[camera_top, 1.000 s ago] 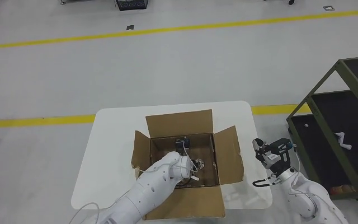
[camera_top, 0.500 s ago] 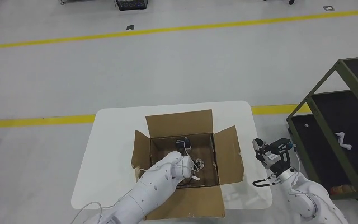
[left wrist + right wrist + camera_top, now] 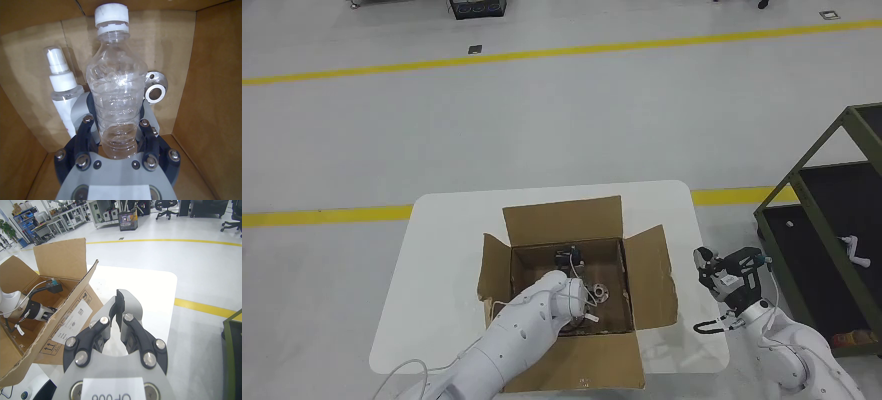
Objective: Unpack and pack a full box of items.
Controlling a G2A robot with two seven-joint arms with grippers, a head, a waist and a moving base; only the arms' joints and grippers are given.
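Grasping the clear bottle [image 3: 116, 79] inside the box [image 3: 213, 75] with my left claw [image 3: 118, 113], unpacking I judge; next, lift it straight out. My right claw [image 3: 118, 306] sits clenched, empty, outside the box.

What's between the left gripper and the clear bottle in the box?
Nothing visible. The left gripper is shut on the clear bottle. The spray bottle and the metal ring lie to either side of it, not between. The box flaps are open.
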